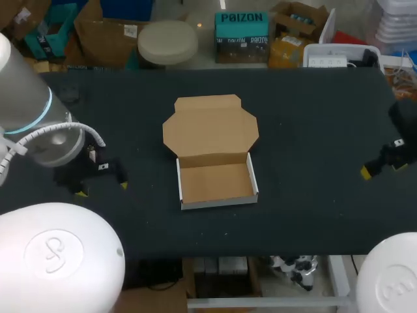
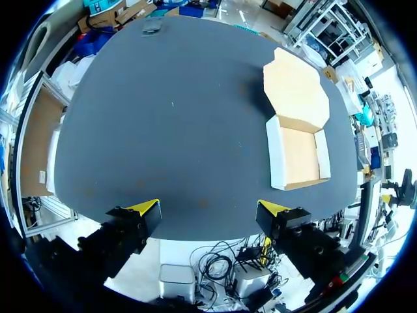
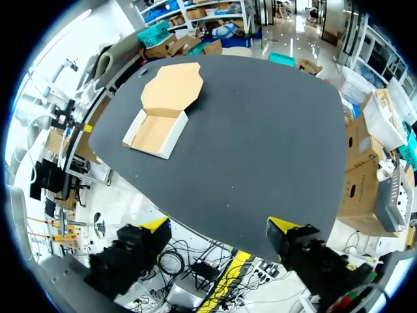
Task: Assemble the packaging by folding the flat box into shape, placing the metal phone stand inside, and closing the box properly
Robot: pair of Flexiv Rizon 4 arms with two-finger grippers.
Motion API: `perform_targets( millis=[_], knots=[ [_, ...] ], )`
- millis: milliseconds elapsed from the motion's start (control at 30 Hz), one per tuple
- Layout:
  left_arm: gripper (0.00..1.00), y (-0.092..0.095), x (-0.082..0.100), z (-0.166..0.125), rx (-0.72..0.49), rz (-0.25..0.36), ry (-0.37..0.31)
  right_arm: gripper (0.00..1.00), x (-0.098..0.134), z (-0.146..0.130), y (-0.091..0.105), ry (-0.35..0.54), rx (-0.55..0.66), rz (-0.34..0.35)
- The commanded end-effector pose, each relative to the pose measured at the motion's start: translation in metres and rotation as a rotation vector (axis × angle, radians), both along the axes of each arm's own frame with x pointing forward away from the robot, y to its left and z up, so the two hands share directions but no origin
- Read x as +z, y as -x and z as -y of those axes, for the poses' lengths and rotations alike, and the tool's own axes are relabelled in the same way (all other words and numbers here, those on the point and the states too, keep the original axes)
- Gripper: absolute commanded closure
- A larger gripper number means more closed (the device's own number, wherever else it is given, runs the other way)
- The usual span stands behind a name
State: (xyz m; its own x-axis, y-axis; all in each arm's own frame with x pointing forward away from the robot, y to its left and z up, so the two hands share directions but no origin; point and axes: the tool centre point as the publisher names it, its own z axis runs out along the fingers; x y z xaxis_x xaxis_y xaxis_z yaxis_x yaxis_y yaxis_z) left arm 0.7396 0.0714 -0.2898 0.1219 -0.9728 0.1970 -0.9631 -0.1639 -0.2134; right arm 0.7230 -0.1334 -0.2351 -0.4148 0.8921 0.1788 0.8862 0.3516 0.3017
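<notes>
Box (image 1: 217, 182) sits at table centre, already formed into a shallow tray, white outside and brown inside. Lid (image 1: 210, 127) is laid back flat toward 12 o'clock, hinged along the rear wall. Tray holds nothing. Phone stand seen at the table's far left corner.

Handling, by judgement: thin card, very light, stiff only along its creases. Walls would likely buckle under a hard pinch, and the whole box could slide on the dark table (image 1: 313, 117) if pushed from one side. Best hold for closing looks like the lid's free edge at 12 o'clock. Steady the tray by a side wall at 3 or 9 o'clock.

Left gripper (image 1: 102, 189) hangs at 9 o'clock of the box, well apart from it, fingers spread, nothing between them. Right gripper (image 3: 218, 227) is at 3 o'clock by the table's edge, also well apart, fingers spread and bare.

The small dark phone stand lies at the far left corner, about 10 o'clock, well apart from the box. I judge it no obstacle to either approach.
</notes>
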Motion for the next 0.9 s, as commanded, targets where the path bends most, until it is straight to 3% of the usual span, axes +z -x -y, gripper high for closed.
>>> perform_targets(
  millis=[33, 367, 900],
  knots=[
    [0.00, -0.031, -0.025, 0.000, -0.010, -0.126, 0.004, 0.00, 0.000, -0.002, 0.003, 0.005, -0.002, 0.003],
    [0.00, -0.074, -0.045, -0.028, 0.012, -0.216, 0.004, 0.00, 0.000, -0.002, 0.003, 0.005, -0.002, 0.003],
    [0.00, -0.074, -0.045, -0.028, 0.012, -0.216, 0.004, 0.00, 0.000, -0.002, 0.003, 0.005, -0.002, 0.003]
  ],
)
